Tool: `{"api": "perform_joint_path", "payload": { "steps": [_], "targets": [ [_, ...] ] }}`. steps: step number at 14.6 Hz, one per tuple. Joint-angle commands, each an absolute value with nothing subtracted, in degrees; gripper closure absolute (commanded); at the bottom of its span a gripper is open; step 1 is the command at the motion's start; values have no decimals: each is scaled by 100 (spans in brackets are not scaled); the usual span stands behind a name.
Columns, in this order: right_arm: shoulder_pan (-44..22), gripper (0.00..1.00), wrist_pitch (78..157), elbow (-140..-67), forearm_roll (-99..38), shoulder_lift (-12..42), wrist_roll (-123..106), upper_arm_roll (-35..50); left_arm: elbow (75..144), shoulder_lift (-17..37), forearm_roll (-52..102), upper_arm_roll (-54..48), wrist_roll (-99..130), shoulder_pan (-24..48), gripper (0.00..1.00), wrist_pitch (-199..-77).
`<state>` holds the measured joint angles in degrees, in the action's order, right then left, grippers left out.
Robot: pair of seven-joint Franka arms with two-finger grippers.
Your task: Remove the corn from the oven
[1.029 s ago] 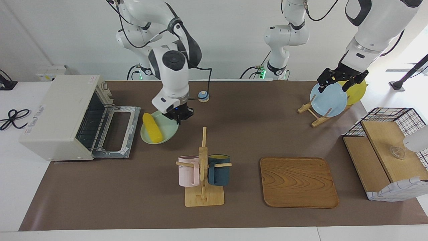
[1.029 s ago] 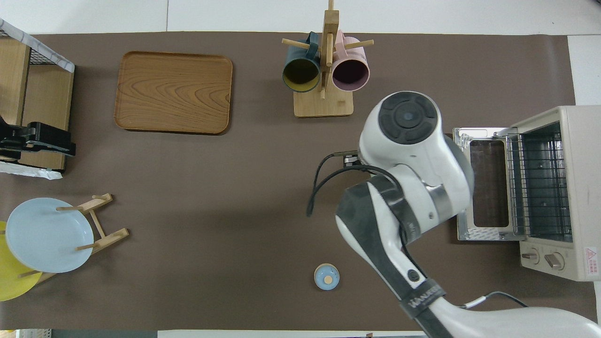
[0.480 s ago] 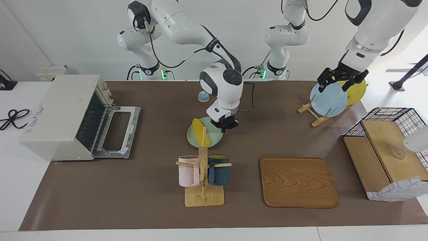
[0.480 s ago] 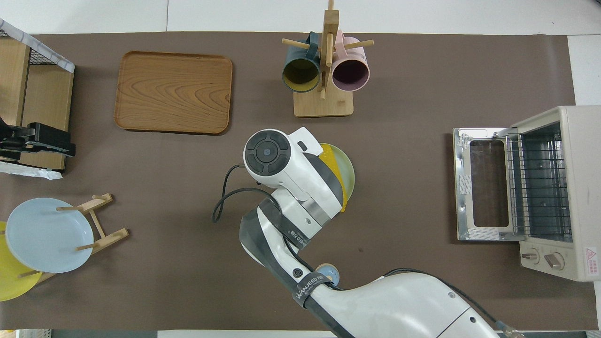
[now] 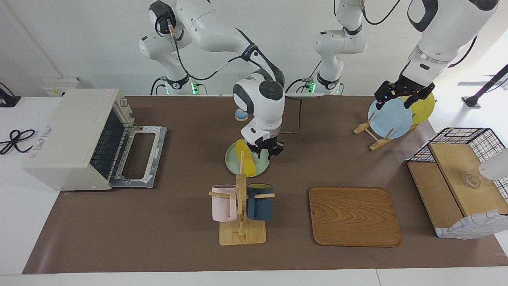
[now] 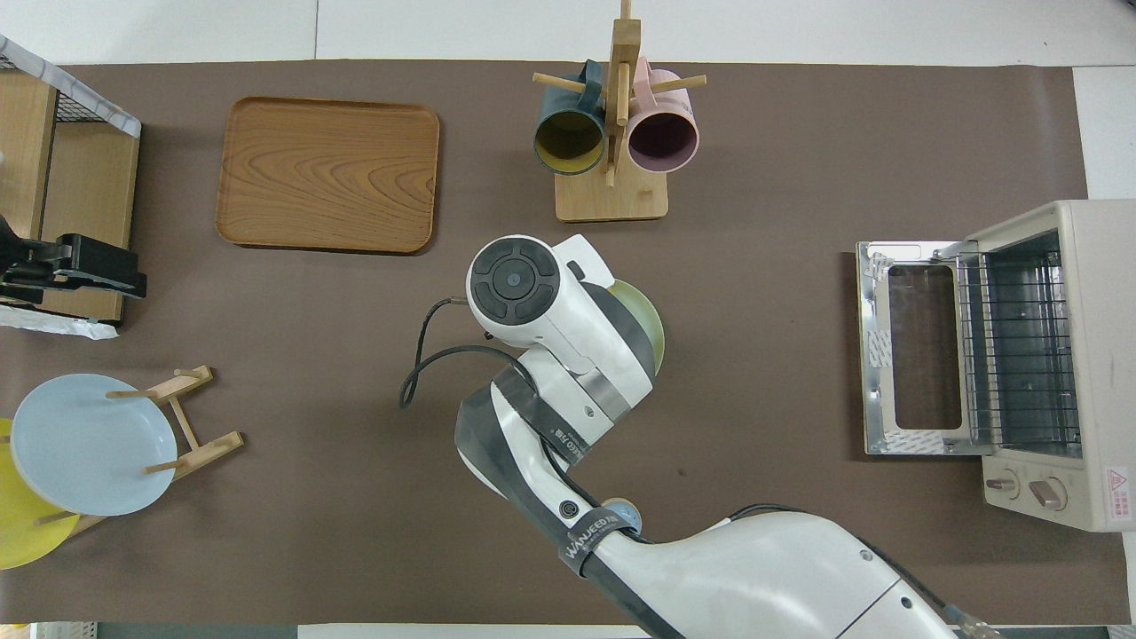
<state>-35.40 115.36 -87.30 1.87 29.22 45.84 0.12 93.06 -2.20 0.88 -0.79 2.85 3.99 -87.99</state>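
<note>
The yellow corn [image 5: 246,158] lies on a pale green plate [image 5: 234,163] on the table, nearer to the robots than the mug rack. The cream-white oven [image 5: 67,135] stands at the right arm's end with its door [image 5: 137,157] folded down and only the bare wire rack inside; it also shows in the overhead view [image 6: 1087,355]. My right gripper [image 5: 268,151] is low at the plate's rim with its fingers spread. In the overhead view the right arm hides the corn and only the plate's edge [image 6: 646,321] shows. My left gripper [image 5: 395,99] waits, open, near the wire-and-wood shelf.
A wooden mug rack [image 5: 241,232] holds a pink and a dark blue mug. A wooden tray [image 5: 354,216] lies beside it. A plate rack holds a blue plate [image 5: 391,119] and a yellow plate [image 5: 424,105]. A wire-and-wood shelf [image 5: 460,178] stands at the left arm's end. A small blue disc [image 5: 240,114] lies near the robots.
My right gripper carried the plate with the corn from in front of the oven to the table's middle, then lowered it and spread its fingers. The left arm barely moved.
</note>
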Motion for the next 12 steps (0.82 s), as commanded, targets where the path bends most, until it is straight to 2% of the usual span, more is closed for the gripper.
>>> {"api": "perform_joint_path", "payload": {
  "steps": [1, 2, 5, 9, 12],
  "targets": [
    [-2929, 95, 10839, -8920, 324, 2471, 3572, 35, 9685, -500, 17, -114, 325, 492, 0, -8964],
    [-2718, 100, 10759, -9173, 343, 2296, 3429, 35, 9816, -544, 26, -114, 343, 640, 0, -9052],
    [-2225, 100, 10959, -10070, 448, 1882, 3296, 35, 10500, -746, 123, -114, 1165, 1430, 0, -9622],
    [-1830, 100, 11608, -11037, 1220, 1600, 3296, 35, 11125, -677, 263, -114, 2396, 2511, 0, -10623],
    [-1293, 100, 12215, -11547, 1239, 1521, 3217, 44, 11250, -55, 369, -106, 3547, 3477, 0, -11590]
  ]
}}
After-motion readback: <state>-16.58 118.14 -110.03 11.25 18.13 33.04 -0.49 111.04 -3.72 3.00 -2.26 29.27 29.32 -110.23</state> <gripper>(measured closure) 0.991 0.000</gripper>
